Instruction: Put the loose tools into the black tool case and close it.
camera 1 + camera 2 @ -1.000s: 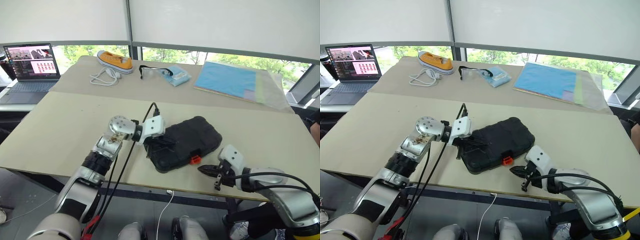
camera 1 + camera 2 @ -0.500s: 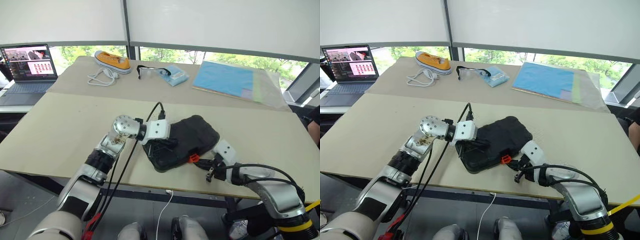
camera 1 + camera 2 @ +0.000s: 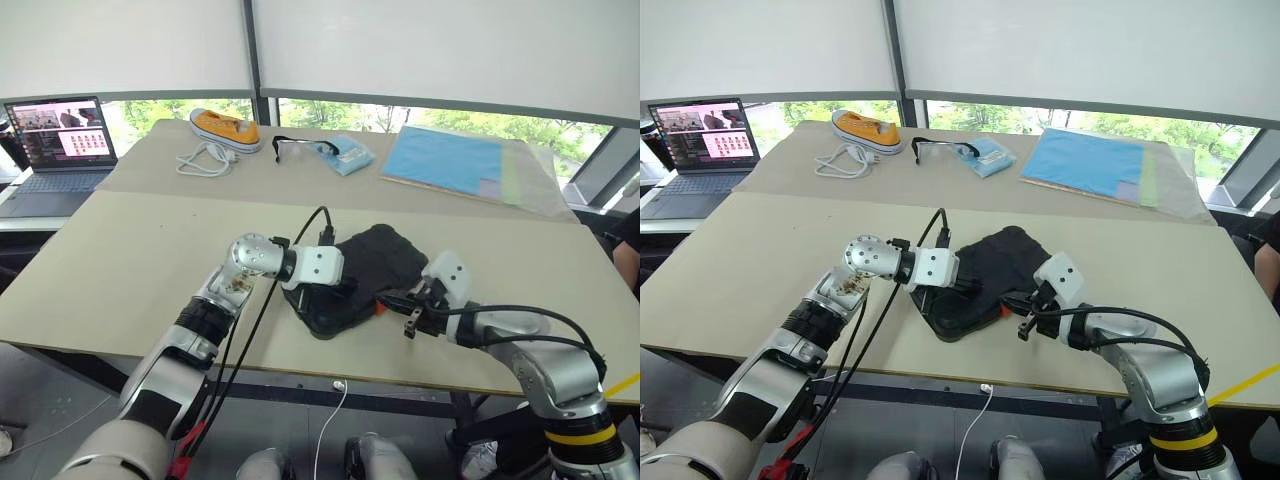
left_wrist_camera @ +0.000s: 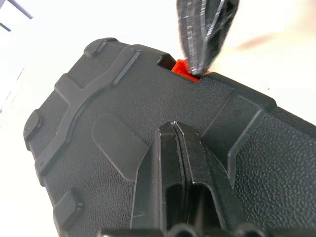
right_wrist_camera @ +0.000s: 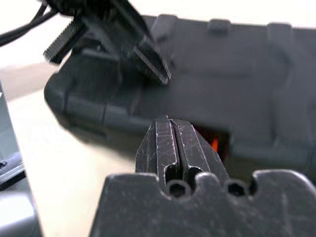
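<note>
Now the right gripper (image 3: pixel 392 297) has come up and in from the table edge to the case front, fingers pinched together on nothing, tips right at the orange latch (image 4: pixel 185 68). A sec ago it hung close by the latch, just to the robot's right near the edge. Left gripper (image 4: pixel 174 129) is also closed w/ nothing in it, tips pressing down on the lid of the black tool case (image 3: pixel 375 262), about where it was, wrist rolled a bit.

Case sits lid-up, halves together, at the near middle of the table (image 3: pixel 120 260); no loose tools lying around it, so they're prob. already inside. Looks like the task is at the last step: left holds the lid, right snaps the latch. Can't tell if the latch is fully home yet.

Surface: pale beige top, a second one butted behind. On the far one: yellow sneaker (image 3: pixel 229 127), safety glasses (image 3: pixel 298 145), blue folder (image 3: pixel 447 160). Laptop (image 3: pixel 60 135) on a side desk at far left. Windows w/ white blinds behind, greenery outside.
</note>
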